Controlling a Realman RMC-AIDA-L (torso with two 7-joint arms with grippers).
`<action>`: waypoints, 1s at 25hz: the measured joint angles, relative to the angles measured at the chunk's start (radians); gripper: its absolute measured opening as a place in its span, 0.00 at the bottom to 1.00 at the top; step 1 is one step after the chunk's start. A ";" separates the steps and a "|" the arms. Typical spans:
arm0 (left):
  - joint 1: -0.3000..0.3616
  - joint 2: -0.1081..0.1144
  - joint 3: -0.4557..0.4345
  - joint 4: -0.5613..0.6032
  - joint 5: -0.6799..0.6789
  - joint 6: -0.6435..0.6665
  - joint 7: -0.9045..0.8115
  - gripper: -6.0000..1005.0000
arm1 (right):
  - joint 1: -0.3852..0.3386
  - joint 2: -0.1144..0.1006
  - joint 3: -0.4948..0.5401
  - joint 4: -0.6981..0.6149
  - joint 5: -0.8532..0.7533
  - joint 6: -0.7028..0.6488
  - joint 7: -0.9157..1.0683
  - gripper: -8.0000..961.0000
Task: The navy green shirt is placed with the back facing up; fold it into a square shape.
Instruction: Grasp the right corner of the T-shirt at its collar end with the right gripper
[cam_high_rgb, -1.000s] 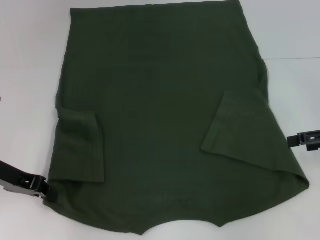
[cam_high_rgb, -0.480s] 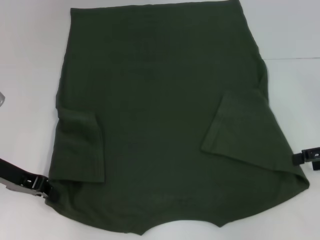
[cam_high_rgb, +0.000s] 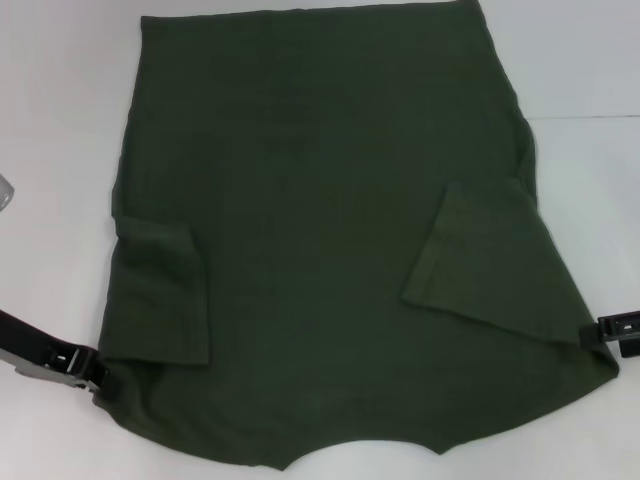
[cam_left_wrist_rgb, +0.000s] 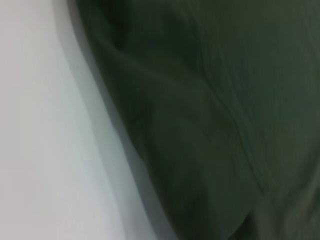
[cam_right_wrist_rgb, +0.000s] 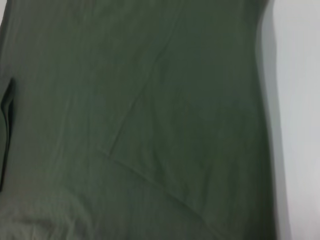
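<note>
The navy green shirt (cam_high_rgb: 320, 230) lies flat on the white table, plain back up, both short sleeves folded inward onto the body. My left gripper (cam_high_rgb: 98, 377) touches the shirt's near left corner at the shoulder. My right gripper (cam_high_rgb: 600, 332) touches the near right shoulder edge. The fingers of both are at least partly in view at the cloth's edge. The left wrist view shows the shirt's edge (cam_left_wrist_rgb: 200, 125) on the table; the right wrist view is filled by the shirt (cam_right_wrist_rgb: 140, 120) with a sleeve seam across it.
White table (cam_high_rgb: 60, 120) shows on both sides of the shirt. A small clear object (cam_high_rgb: 5, 192) sits at the far left edge of the head view.
My right gripper has moved down along the shirt's right edge toward the near shoulder corner. My left gripper has shifted slightly, staying at the near left corner.
</note>
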 joint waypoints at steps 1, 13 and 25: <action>-0.001 0.000 0.000 0.000 0.000 0.000 0.000 0.02 | -0.001 0.001 0.000 0.001 -0.001 0.000 -0.001 0.99; -0.006 -0.002 0.000 0.000 0.000 0.000 -0.002 0.03 | 0.000 0.016 -0.001 0.021 -0.009 0.025 -0.024 0.99; -0.009 -0.003 0.000 0.000 0.000 0.001 -0.003 0.03 | 0.000 0.022 0.003 0.023 -0.009 0.030 -0.024 0.99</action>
